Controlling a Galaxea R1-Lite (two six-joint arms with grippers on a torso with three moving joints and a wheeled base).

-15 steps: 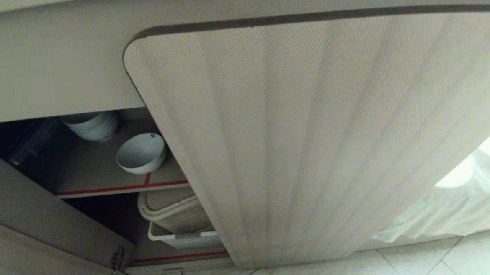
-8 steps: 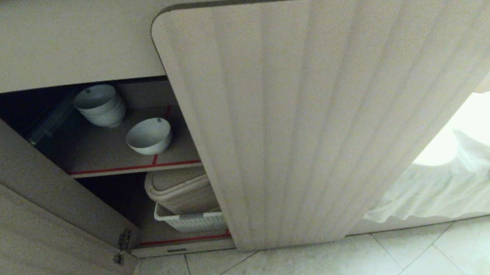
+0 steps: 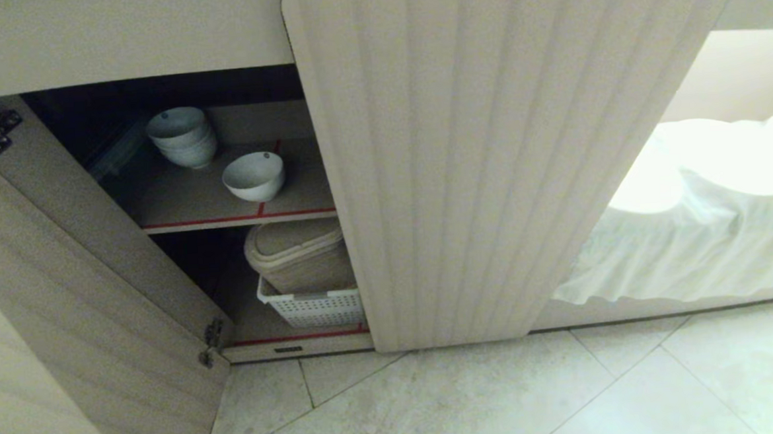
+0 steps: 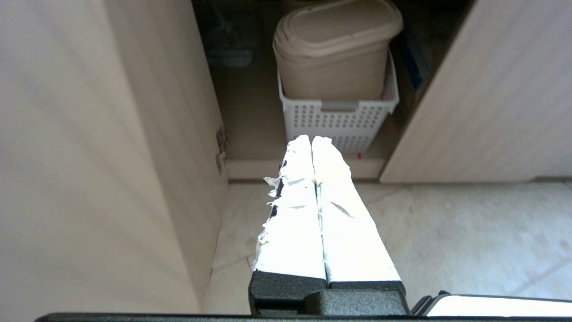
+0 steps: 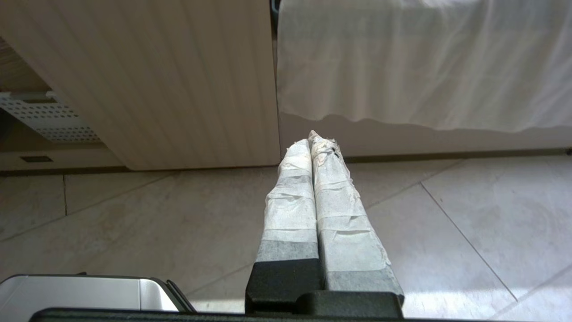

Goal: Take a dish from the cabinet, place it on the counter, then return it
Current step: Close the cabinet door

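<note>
Ahead, above the pressed-together, empty left pincer, the dish awaits: spread wide first, approach level; right pincer likewise pressed together.

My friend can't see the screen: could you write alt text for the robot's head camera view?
An open cabinet shows a single white bowl on its upper shelf beside a stack of bowls. Below, a beige lidded bin stands in a white perforated basket. A ribbed door covers the rest.
</note>
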